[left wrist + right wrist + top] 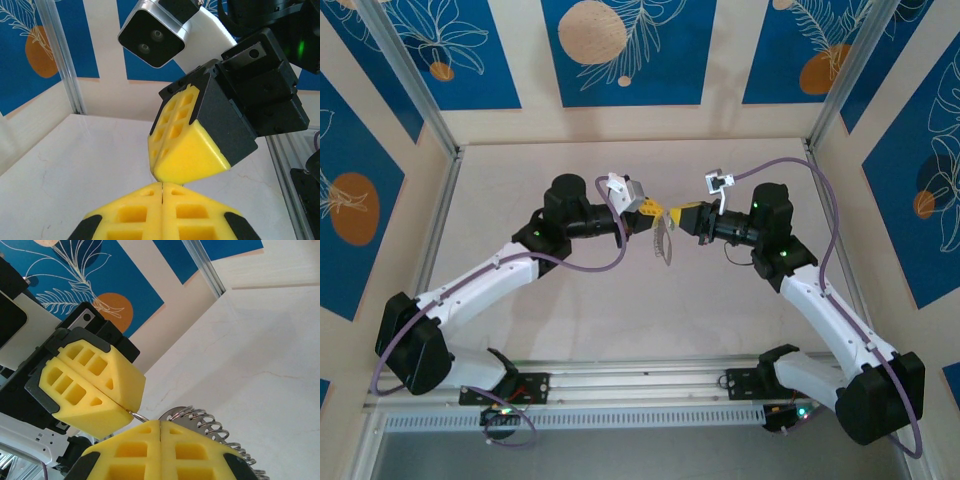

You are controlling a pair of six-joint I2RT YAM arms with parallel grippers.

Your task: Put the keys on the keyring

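Note:
Both grippers meet tip to tip above the middle of the table. My left gripper [657, 210] [162, 185] is shut, and in the right wrist view a thin grey wire of the keyring [139, 416] comes out of its seam [128, 409]. My right gripper [673, 214] [160, 423] is shut too, and the wire runs in behind its fingertips. A row of silvery rings [214, 421] and a flat silvery piece with a hole [176, 414] stick out behind those fingertips. From above, the keyring [665, 245] hangs just below the two tips. The keys are hidden.
The pale table [620, 320] is walled by blue patterned panels and aluminium posts [410, 75]. Purple cables [605, 262] loop off both arms. The right arm's wrist camera [155, 35] sits close above the right gripper.

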